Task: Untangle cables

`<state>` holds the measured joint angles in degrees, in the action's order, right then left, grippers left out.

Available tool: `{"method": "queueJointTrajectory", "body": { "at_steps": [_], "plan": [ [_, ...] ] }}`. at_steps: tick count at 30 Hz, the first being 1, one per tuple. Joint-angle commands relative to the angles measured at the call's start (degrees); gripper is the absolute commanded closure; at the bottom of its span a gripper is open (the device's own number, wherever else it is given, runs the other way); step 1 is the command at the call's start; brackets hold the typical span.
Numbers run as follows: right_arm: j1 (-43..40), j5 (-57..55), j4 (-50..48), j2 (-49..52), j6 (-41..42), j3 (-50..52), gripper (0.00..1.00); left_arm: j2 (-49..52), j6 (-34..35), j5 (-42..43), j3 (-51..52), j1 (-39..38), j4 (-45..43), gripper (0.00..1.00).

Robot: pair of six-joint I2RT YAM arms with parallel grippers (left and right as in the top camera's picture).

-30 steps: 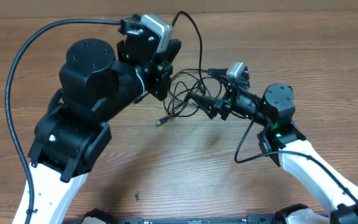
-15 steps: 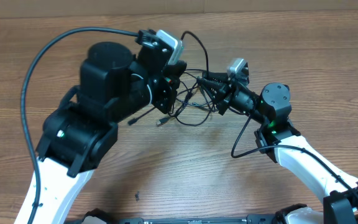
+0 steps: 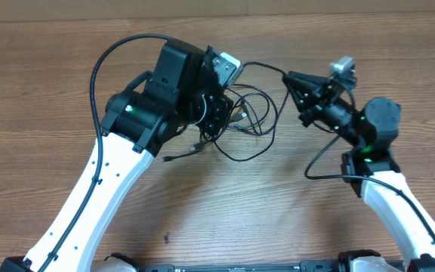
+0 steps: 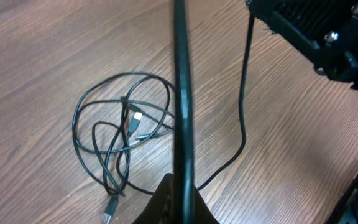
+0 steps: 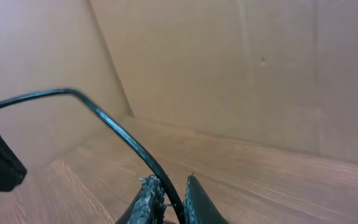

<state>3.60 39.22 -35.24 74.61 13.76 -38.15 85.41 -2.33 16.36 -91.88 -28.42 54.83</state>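
Robot lab station: a left arm (image 3: pixel 104 181) and a right arm (image 3: pixel 390 198) work at a wood-grain desk (image 3: pixel 225 211); a plain brown panel (image 5: pixel 241 68) stands behind.

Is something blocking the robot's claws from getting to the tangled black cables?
Nothing visible is in the way. The left gripper and the right gripper each pinch a strand of the cables, and the rest of the tangle lies loose on the wooden table.

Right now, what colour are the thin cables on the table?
The cables are black; the left wrist view shows it best.
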Motion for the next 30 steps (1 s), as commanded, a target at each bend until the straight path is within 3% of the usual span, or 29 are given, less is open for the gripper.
{"method": "queueJointTrajectory", "body": {
  "at_steps": [1, 6, 15, 21, 26, 28, 30],
  "plan": [
    [-4.2, 2.5, 2.6, -2.9, 1.3, -0.6, 0.89, -0.4, -3.6, 0.5, -0.9, 0.0, 0.2, 0.96],
    [-10.6, 8.0, 3.8, -7.5, 1.9, -0.6, 0.89, -0.4, -3.5, -4.7, -0.7, 0.0, 3.4, 0.96],
    [-18.1, 16.4, 7.4, -20.5, 7.7, -0.6, 0.89, 1.0, -3.5, -2.6, 2.4, -0.2, 3.5, 0.96],
    [-18.1, 16.2, 20.9, -23.5, 2.7, -0.5, 0.87, 1.9, -3.5, -1.5, 2.5, -0.2, 1.3, 0.96],
    [-17.9, 16.2, 26.5, -19.9, -1.9, -0.5, 0.51, 1.9, -3.5, 1.9, 2.5, -0.2, -1.7, 0.96],
    [-17.3, 16.2, 26.4, -17.0, -2.4, -0.5, 0.22, 1.9, -3.5, 6.2, 2.5, -0.2, -3.2, 0.96],
    [-16.4, 16.0, 26.4, -14.2, -4.0, -0.5, 0.10, 1.9, -3.5, 9.2, 2.5, -0.2, -5.0, 0.96]
  ]
}}
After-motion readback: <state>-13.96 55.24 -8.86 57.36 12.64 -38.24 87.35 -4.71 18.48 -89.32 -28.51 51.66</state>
